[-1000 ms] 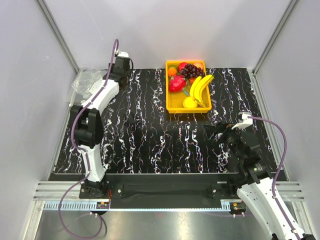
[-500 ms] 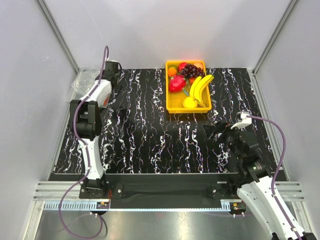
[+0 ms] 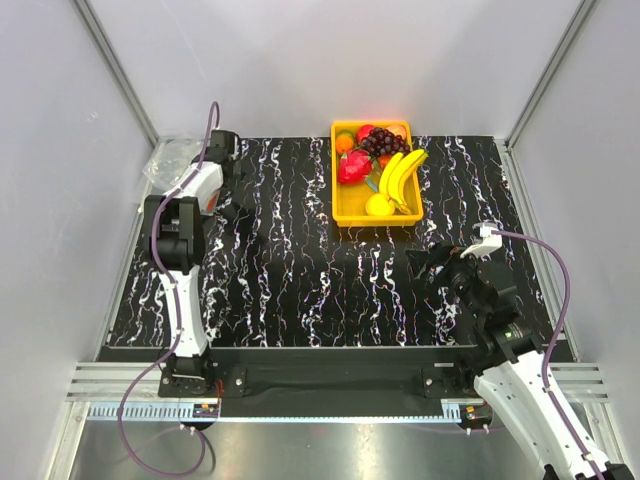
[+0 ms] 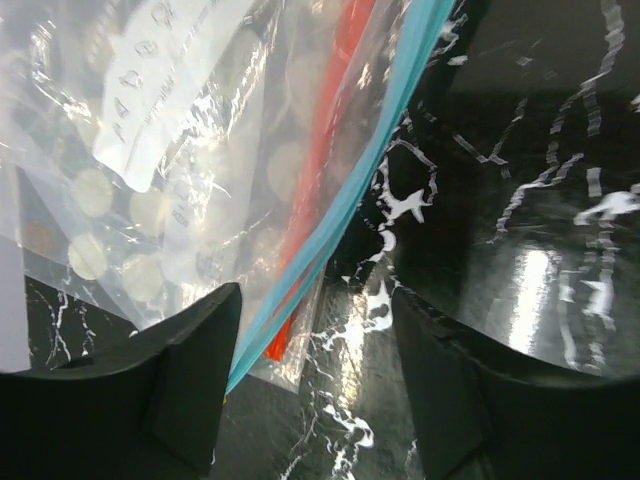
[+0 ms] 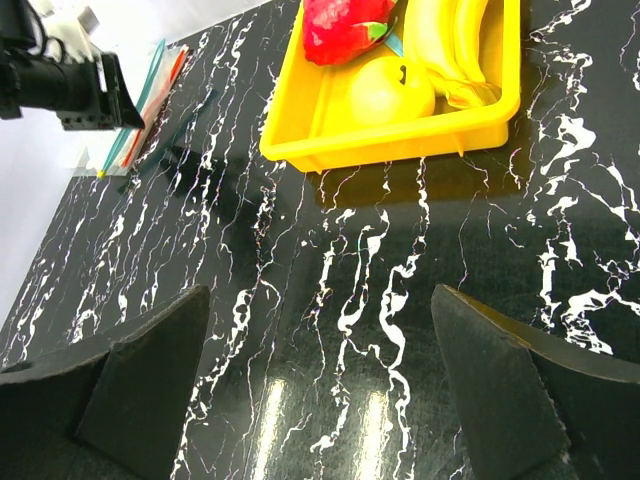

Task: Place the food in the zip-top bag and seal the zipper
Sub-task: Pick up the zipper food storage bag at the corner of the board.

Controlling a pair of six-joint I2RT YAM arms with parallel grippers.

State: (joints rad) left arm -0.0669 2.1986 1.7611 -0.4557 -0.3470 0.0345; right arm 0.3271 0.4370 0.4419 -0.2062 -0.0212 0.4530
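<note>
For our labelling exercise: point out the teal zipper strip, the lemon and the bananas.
teal zipper strip (image 4: 345,205), left wrist view, its mid-length.
lemon (image 5: 390,92), right wrist view, centre of skin.
bananas (image 3: 400,172), top external view, middle of bunch.

A black surface (image 3: 300,260) veined with white marbling fills the middle of the booth. Plain pale grey walls (image 3: 330,60) close it in at the back and on both sides, joined by slanting aluminium posts (image 3: 118,75). Along the near edge runs a black bar (image 3: 330,378), then a silver slotted rail (image 3: 330,410) and a brushed metal sheet (image 3: 330,450). Light leaves soft white glare (image 4: 530,285) on the glossy surface.
</note>
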